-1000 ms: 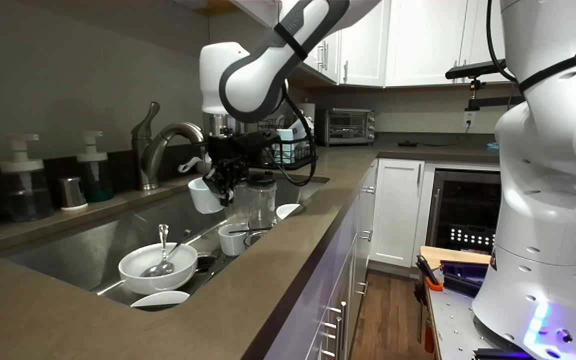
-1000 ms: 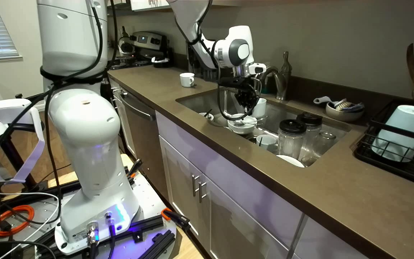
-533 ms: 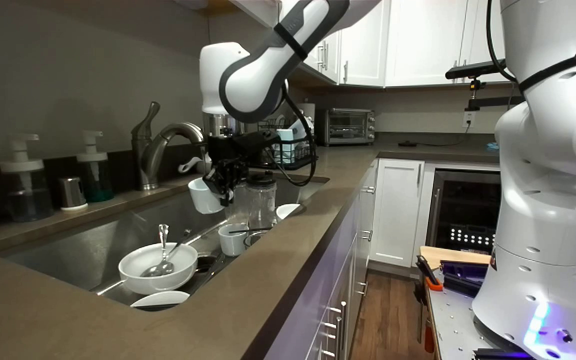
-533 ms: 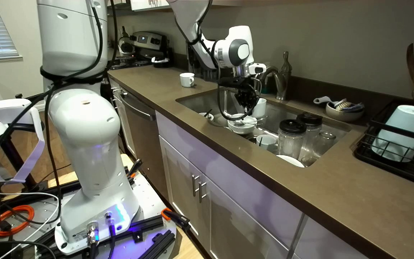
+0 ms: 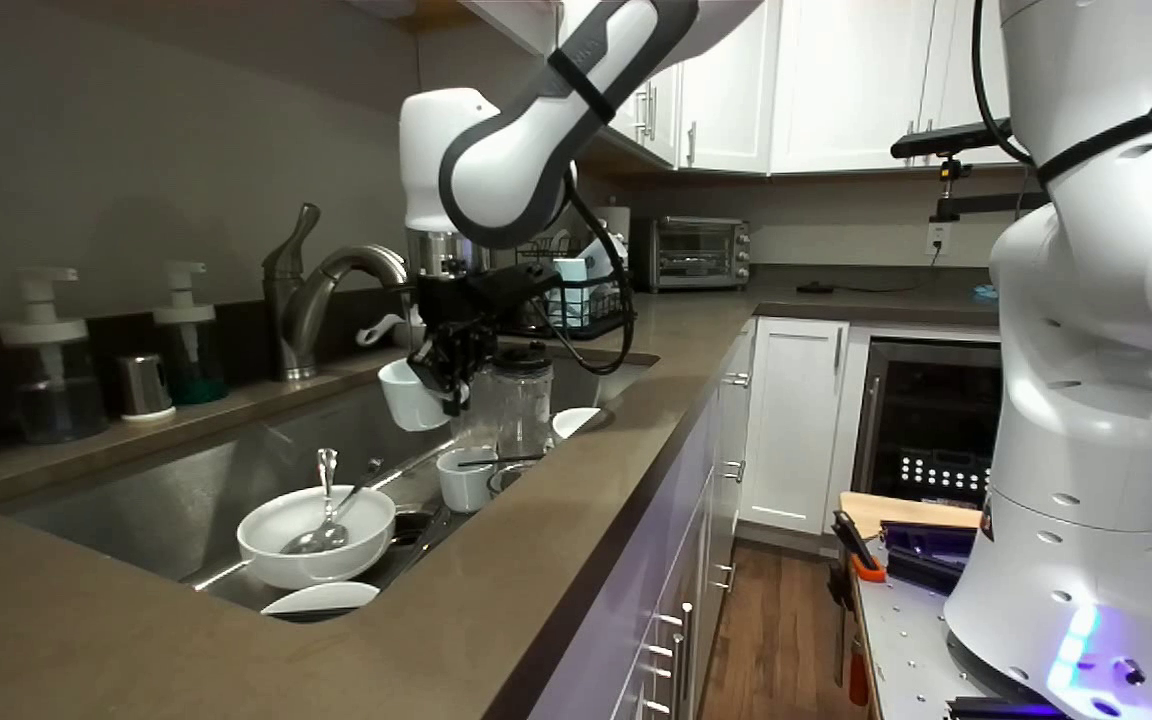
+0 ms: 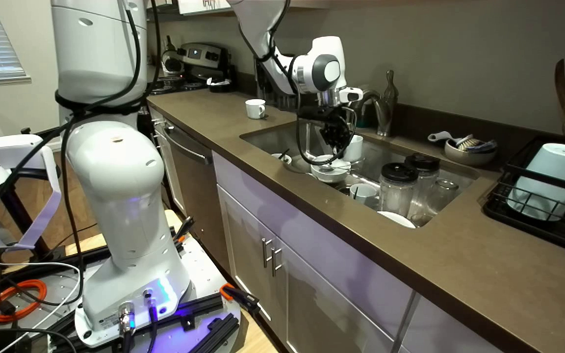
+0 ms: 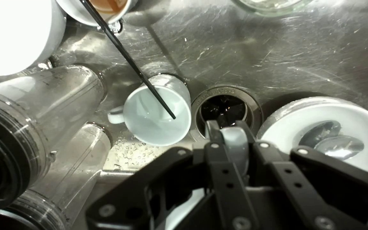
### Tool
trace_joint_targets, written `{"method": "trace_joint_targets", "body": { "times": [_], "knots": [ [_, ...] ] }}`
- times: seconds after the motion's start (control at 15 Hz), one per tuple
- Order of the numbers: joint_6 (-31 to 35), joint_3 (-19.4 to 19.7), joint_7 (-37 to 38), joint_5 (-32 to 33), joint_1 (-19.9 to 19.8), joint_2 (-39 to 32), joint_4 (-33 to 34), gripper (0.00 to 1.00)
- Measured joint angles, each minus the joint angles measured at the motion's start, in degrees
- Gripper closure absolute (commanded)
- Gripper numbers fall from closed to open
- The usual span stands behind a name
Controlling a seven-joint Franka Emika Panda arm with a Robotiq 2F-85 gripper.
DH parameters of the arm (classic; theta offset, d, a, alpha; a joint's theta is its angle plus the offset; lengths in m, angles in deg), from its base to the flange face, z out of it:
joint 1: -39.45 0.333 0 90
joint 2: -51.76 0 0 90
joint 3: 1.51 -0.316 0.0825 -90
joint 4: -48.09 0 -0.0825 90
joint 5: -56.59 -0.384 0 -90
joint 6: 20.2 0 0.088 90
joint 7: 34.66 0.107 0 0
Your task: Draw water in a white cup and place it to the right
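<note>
The white cup hangs in the air over the sink, leaning slightly, near the end of the faucet spout. It also shows in an exterior view, partly behind the gripper. My gripper is shut on the cup's handle, which stands between the fingers. In the wrist view most of the cup's body is hidden behind the gripper. The gripper is to the side of the cup in the exterior views. The inside of the cup does not show, so I cannot tell whether it holds water.
Below in the sink stand another white cup with a black stick, a white bowl with utensils, and jars with black lids. A white mug stands on the counter. A dish rack stands beside the sink.
The gripper and the cup have moved very slightly down over the last half second. Nothing else has visibly changed.
</note>
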Motion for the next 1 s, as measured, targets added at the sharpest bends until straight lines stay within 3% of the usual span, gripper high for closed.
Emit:
{"method": "trace_joint_targets", "body": {
  "times": [0.47, 1.0],
  "knots": [
    [-6.3, 0.6, 0.0, 0.1, 0.0, 1.8, -1.7, 0.96],
    [-14.6, 2.0, 0.0, 0.5, -1.5, 10.5, -4.8, 0.96]
  ]
}}
